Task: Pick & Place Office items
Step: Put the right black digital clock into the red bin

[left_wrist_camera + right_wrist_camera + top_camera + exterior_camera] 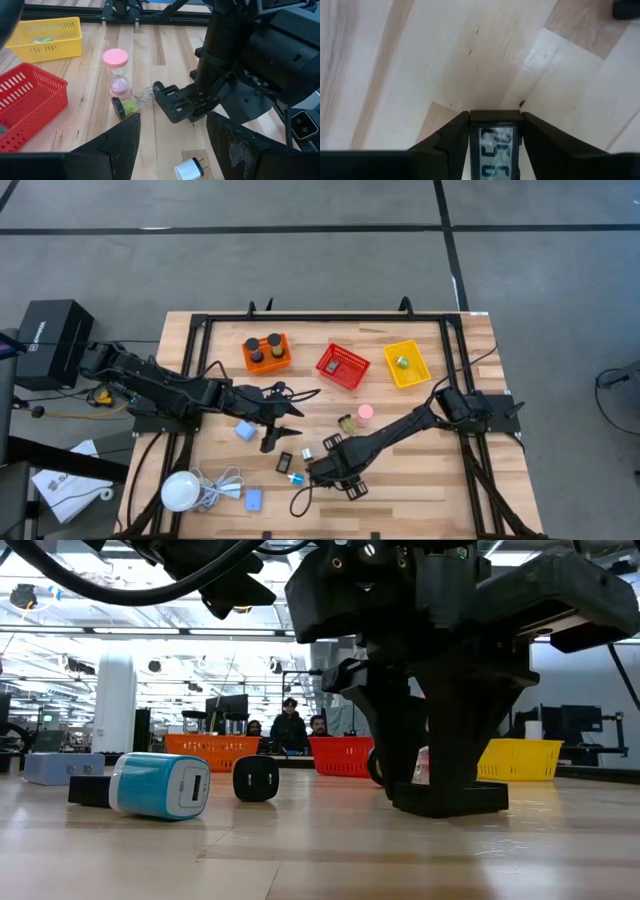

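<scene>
You see three mesh baskets in the high view: orange (266,353), red (342,366), yellow (407,364). Two black cylinders (252,346) stand in the orange one. Two light-blue pieces (244,430) lie at lower left, near one white bulb (179,490). One pink-topped hourglass (365,412) sits mid-frame.

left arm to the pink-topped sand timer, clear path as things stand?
Not entirely. The left claw has open jaws holding nothing, but a small green-labelled jar lies between it and the sand timer. The right arm sits off to one side.

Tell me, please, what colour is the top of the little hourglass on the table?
Pink: the hourglass has a pink cap, shown best in the left wrist view.
</scene>
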Motion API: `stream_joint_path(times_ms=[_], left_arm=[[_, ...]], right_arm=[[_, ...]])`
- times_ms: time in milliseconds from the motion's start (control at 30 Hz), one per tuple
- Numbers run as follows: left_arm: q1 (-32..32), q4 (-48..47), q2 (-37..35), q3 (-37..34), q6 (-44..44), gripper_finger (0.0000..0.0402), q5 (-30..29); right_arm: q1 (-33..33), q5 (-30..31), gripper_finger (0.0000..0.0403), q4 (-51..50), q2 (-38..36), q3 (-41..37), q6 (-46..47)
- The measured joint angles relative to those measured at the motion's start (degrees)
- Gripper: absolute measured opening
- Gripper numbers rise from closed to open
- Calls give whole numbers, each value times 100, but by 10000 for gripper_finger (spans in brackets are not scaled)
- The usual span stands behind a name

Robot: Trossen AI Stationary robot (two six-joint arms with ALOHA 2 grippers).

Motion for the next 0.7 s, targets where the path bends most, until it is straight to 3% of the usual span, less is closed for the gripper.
stream_joint_path(times_ms=[167,433,700], left_arm=[[1,0,-1,0,0,223,0],[2,-2,0,0,0,223,0],[2,-2,0,0,0,223,0]], right_arm=[[-4,-177,155,140,-46,-216,205],[-38,-238,185,246,-38,-369,216],[-99,-286,144,164,-21,-363,87]])
